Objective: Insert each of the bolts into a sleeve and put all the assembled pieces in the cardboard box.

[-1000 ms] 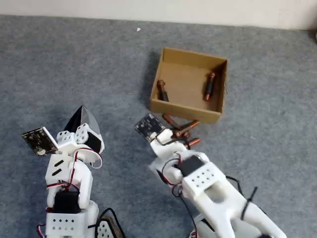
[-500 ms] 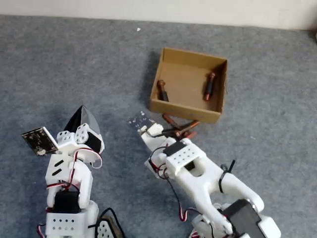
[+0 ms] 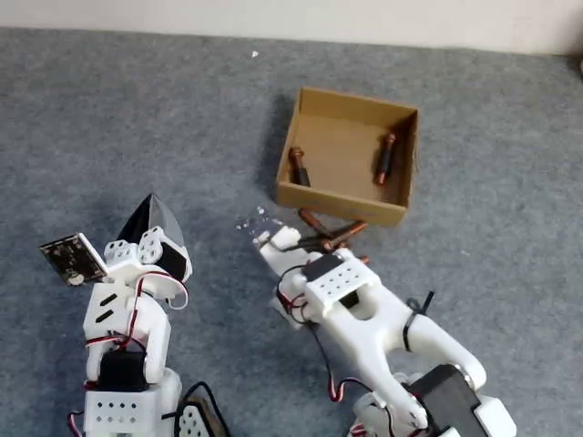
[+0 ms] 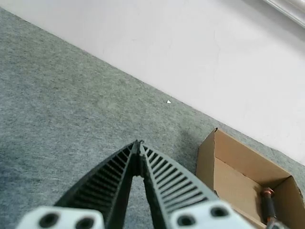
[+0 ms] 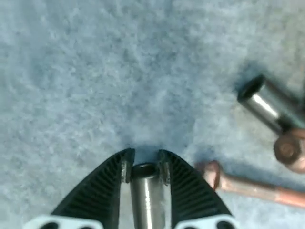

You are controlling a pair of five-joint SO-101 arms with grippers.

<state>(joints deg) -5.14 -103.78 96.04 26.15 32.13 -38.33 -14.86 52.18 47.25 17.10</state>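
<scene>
The cardboard box stands at the back of the grey carpet with two assembled pieces inside. Loose bolts and sleeves lie just in front of it. My right gripper is shut on a steel sleeve, low over the carpet beside that pile. Close by lie another sleeve and a copper bolt. My left gripper is shut and empty, well to the left of the box. Its closed tip points towards the back wall.
The right arm's white body covers part of the pile in front of the box. A white wall borders the carpet at the back. Bare carpet lies left of the box.
The right arm has turned its wrist a little and lowered its gripper to the carpet. The left arm has not moved.
</scene>
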